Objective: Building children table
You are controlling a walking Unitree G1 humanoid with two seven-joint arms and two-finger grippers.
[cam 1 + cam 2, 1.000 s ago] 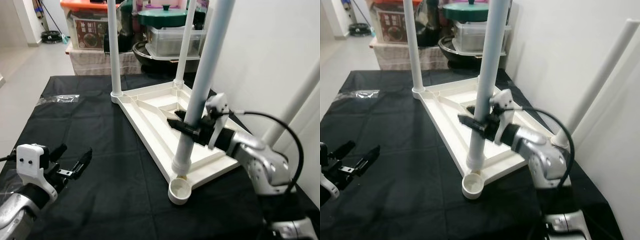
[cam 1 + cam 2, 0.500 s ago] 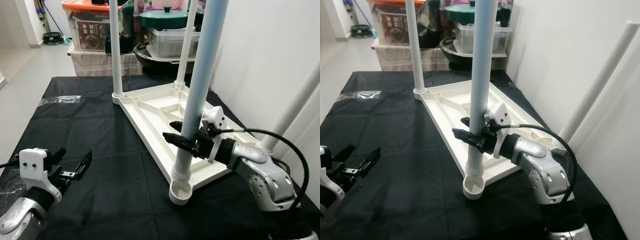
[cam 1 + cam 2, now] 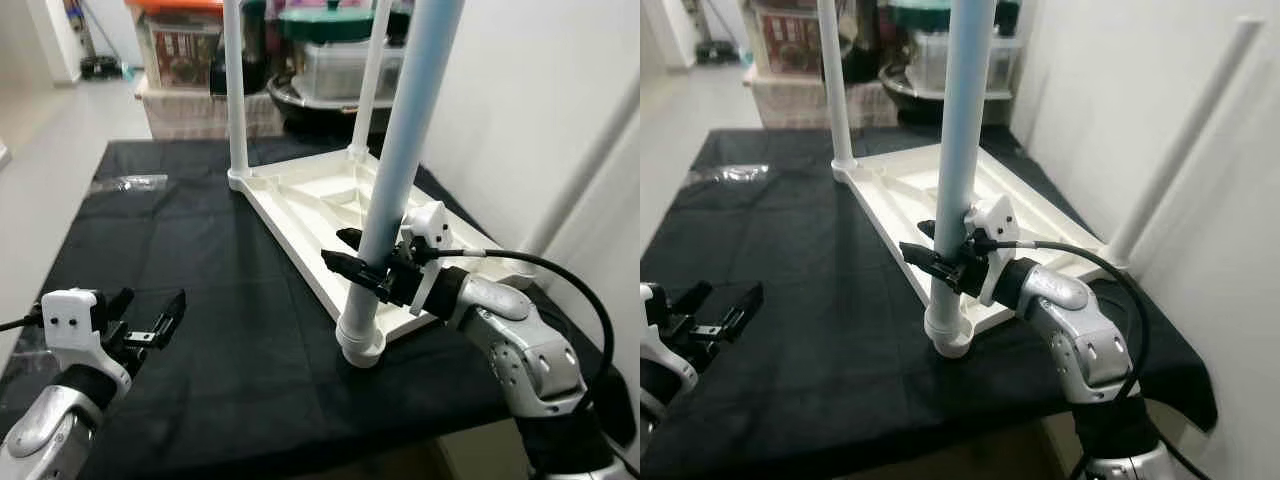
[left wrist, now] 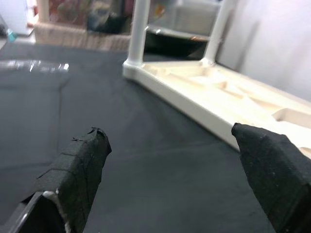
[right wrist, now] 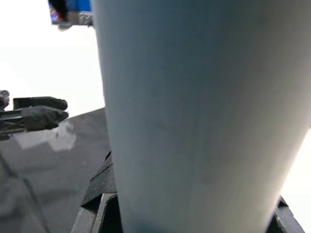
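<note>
A white children's tabletop (image 3: 300,205) lies upside down on the black cloth. Two white legs stand in its far corners, one on the left (image 3: 236,95) and one on the right (image 3: 371,85). A fourth leg (image 3: 590,160) rises by the wall. The near leg (image 3: 400,160), pale and thick, stands upright with its foot just over the near corner socket (image 3: 360,345). My right gripper (image 3: 362,262) is shut on this leg a little above the socket, and the leg (image 5: 194,121) looms close in the right wrist view. My left gripper (image 3: 150,322) hovers open over the cloth at front left, holding nothing (image 4: 170,165).
A white wall runs along the right side. Behind the table stand storage boxes (image 3: 180,45) and pots (image 3: 330,25). A scrap of clear plastic (image 3: 125,182) lies on the cloth at far left. The cloth's front edge (image 3: 300,445) is close below the socket.
The near leg's foot has moved from beside the empty corner socket to just over it, with my right gripper still on it. The camera has shifted. The left gripper has barely moved.
</note>
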